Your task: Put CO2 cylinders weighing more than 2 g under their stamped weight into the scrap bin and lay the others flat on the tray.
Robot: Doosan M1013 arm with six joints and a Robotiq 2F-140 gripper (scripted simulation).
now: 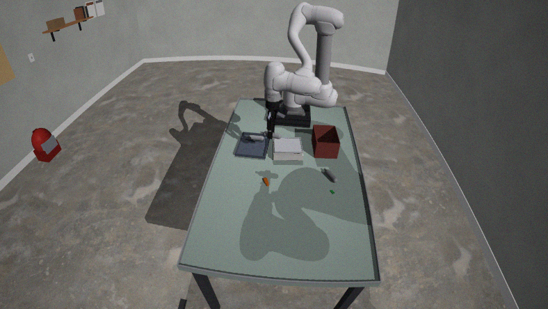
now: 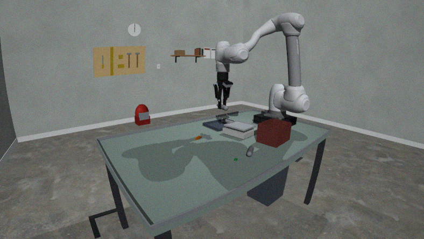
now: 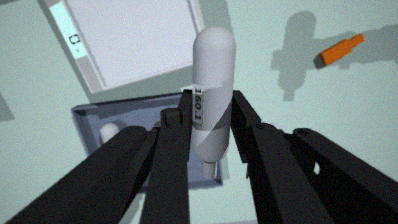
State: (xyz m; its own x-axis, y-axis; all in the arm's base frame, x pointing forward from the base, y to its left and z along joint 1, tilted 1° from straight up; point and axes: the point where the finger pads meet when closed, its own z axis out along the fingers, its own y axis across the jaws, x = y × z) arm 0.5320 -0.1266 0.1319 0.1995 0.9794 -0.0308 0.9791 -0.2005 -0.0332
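Observation:
My gripper (image 1: 270,132) (image 2: 222,104) (image 3: 211,105) is shut on a white CO2 cylinder (image 1: 274,135) (image 2: 224,107) (image 3: 213,75) stamped 160.1. It holds the cylinder level, well above the dark blue-grey tray (image 1: 249,150) (image 2: 211,125) (image 3: 137,112), over the tray's side nearest the scale. A second white cylinder (image 1: 255,136) (image 3: 109,133) lies in the tray. A third, grey cylinder (image 1: 329,175) (image 2: 249,151) lies flat on the table in front of the red scrap bin (image 1: 325,143) (image 2: 273,132). The white scale (image 1: 287,149) (image 2: 239,131) (image 3: 132,42) stands between tray and bin, its plate bare.
A small orange piece (image 1: 265,181) (image 2: 198,137) (image 3: 341,49) and a small green piece (image 1: 332,191) (image 2: 235,159) lie on the green table top (image 1: 284,237). The arm's base (image 1: 293,118) stands behind the scale.

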